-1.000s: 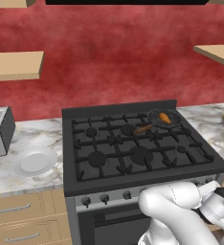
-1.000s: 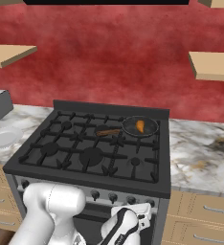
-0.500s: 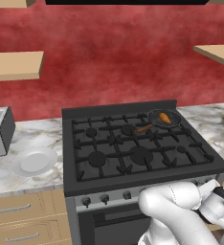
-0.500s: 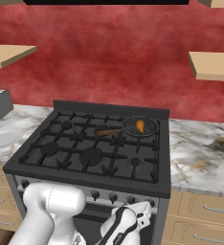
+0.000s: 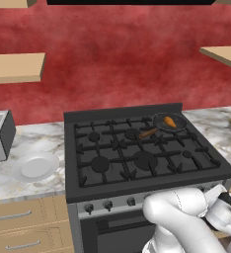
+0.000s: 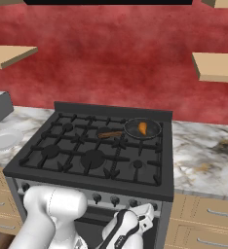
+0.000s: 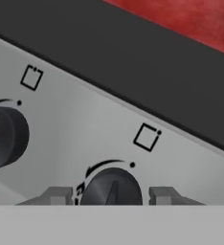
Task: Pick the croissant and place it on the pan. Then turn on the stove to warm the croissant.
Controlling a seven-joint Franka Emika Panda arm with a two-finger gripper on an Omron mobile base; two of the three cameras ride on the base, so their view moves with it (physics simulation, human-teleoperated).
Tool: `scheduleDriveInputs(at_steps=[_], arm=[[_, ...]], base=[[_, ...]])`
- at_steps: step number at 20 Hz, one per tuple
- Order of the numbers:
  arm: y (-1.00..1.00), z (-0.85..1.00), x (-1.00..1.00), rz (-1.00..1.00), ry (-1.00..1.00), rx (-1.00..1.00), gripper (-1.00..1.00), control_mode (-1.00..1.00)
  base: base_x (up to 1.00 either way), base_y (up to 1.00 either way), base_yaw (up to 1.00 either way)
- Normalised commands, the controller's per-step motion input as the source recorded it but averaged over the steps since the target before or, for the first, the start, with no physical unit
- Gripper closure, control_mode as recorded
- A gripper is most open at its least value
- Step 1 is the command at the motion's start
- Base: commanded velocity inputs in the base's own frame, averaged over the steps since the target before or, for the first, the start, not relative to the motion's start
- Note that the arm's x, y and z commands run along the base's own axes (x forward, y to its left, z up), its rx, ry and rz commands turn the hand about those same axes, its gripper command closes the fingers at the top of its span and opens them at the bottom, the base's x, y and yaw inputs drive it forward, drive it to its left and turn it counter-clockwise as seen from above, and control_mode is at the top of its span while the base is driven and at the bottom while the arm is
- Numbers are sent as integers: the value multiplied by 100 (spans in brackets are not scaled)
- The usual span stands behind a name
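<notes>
Orange-brown croissant (image 5: 170, 121) lies inside the pan (image 5: 168, 120), which sits on the stove (image 5: 137, 153) at its back right burner, wooden handle pointing toward the stove's middle. First half of the task looks done; what is left, by my reading, is turning a knob.

Gripper (image 7: 112, 195) is pressed up at the stove's silver front panel. Fingertips (image 7: 56, 195) bracket a dark knob (image 7: 112, 187) from either side, with small gaps between them and it; jaws are open, not clamped on it. A second knob (image 7: 6, 136) sits further along the panel.

Hand view gives knob markings and finger placement. Base views give what it lacks: the pan and croissant, and a white plate (image 5: 35, 165) on the counter left of the stove. Right base view shows the hand (image 6: 135, 221) low at the stove's front, below the knob row. No flame visible at any burner.
</notes>
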Motion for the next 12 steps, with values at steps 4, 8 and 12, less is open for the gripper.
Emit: scheduleDriveInputs(at_steps=[4, 8, 12], arm=[[0, 0, 0, 13, 1, -8, 100, -100], [0, 0, 0, 13, 0, -9, 100, -100], [0, 0, 0, 13, 0, -10, 100, -100]], base=[[0, 0, 0], [0, 0, 0], [0, 0, 0]])
